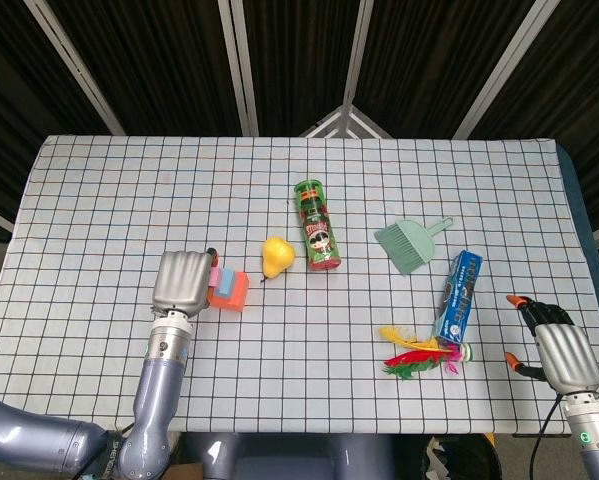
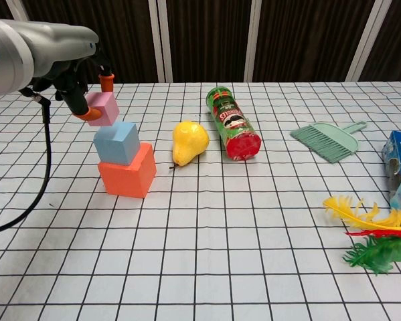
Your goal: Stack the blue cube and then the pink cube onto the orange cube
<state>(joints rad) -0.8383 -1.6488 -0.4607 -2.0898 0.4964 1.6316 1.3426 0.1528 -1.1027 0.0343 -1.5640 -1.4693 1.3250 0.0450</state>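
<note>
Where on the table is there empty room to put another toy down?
The whole far strip behind the chips can and little brush is bare. So is the near middle, between the orange cube and the feathers. It is crowded around the pear and blue box.
</note>
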